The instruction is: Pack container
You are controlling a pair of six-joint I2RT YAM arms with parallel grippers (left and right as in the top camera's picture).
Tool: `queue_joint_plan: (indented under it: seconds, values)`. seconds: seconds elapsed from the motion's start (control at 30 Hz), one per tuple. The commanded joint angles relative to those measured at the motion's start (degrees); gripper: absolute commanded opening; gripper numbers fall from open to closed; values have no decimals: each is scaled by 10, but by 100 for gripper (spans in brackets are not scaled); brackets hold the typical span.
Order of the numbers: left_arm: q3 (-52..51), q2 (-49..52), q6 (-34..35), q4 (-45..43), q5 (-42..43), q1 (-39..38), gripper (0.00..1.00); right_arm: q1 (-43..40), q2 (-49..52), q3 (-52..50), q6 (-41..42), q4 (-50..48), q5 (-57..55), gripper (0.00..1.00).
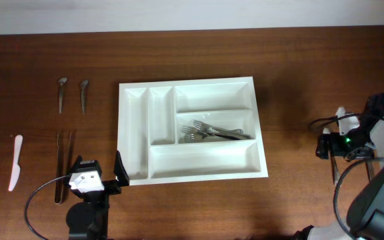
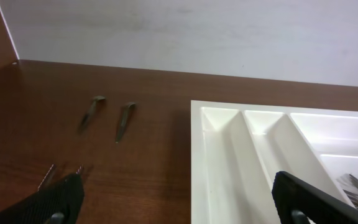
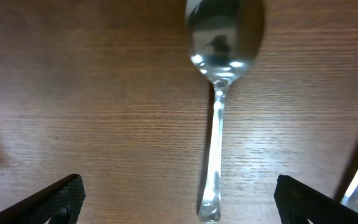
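The white container (image 1: 187, 82) lies mid-table with five compartments. Several metal forks (image 1: 215, 132) lie in its middle crosswise compartment. My left gripper (image 1: 99, 172) hovers open and empty by the tray's front left corner. In the left wrist view its fingers (image 2: 182, 205) straddle the container's left rim (image 2: 197, 162). My right gripper (image 1: 335, 143) is at the right side of the table. In the right wrist view it (image 3: 182, 205) is open, low over a metal spoon (image 3: 219, 93) lying on the wood between the fingers.
Two small spoons (image 1: 61, 93) (image 1: 84, 93) lie at the far left, also in the left wrist view (image 2: 91, 113) (image 2: 125, 121). Metal tongs (image 1: 63, 163) and a white plastic knife (image 1: 15, 162) lie nearer the front left. A metal object (image 1: 342, 113) sits by my right gripper.
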State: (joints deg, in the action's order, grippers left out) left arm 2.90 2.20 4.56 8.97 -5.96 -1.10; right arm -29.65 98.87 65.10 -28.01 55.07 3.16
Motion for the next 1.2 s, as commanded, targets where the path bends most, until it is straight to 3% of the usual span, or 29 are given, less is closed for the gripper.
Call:
queue_joint_plan:
  seconds: [0.0,1.17]
  values:
    - [-3,-2,1,-2,6,-2,99,-1,27,9,-20,-7,12,99]
    - [-3,-2,1,-2,6,-2,99,-30,68,9,-33,-69,10,99]
